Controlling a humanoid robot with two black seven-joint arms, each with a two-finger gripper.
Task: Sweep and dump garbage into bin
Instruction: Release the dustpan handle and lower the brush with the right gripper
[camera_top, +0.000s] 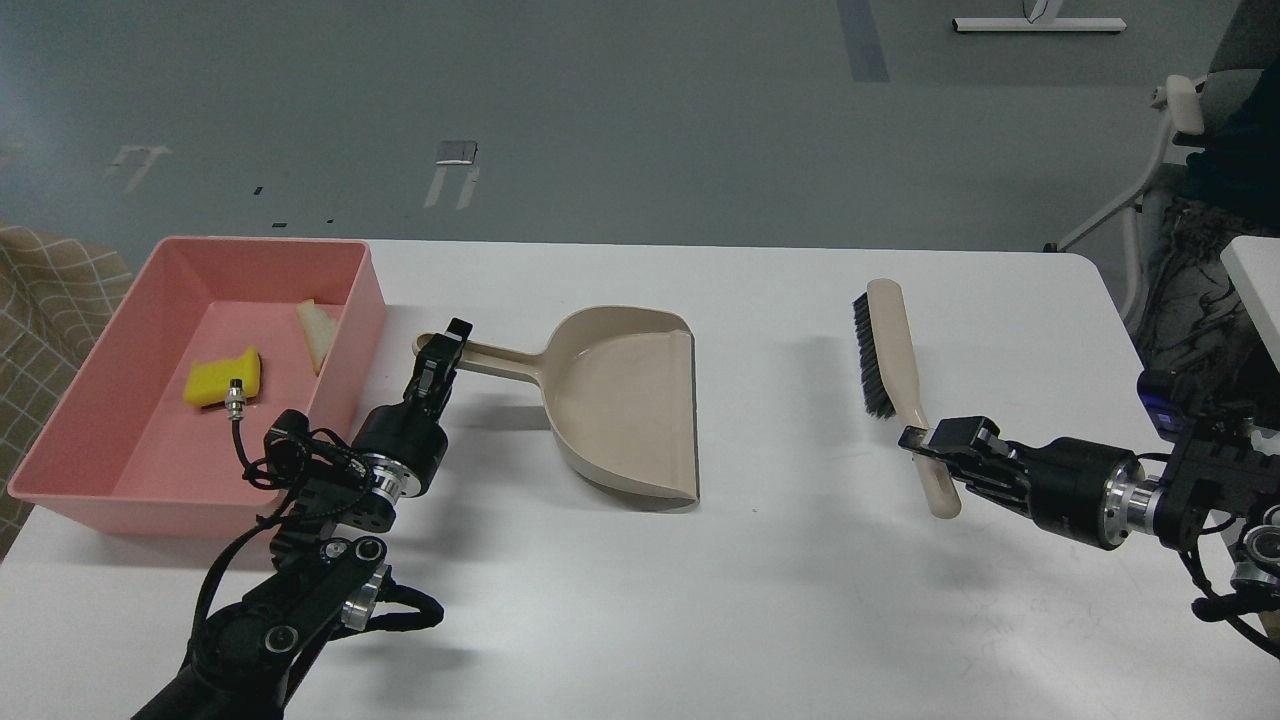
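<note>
The pink bin (120, 480) stands at the table's left. In it lie the garbage: a yellow spongy chunk (218, 377) and a pale sliver (316, 334) against its right wall. My left gripper (440, 357) is shut on the handle of the beige dustpan (625, 415), which sits low on the table at centre, just right of the bin. My right gripper (935, 440) is shut on the handle of the beige black-bristled brush (893, 355), which lies near the table at the right.
The white table (700, 600) spreads in front. A chair and cables (1190, 200) stand past the table's right edge. A checked cloth (40, 300) shows at the far left.
</note>
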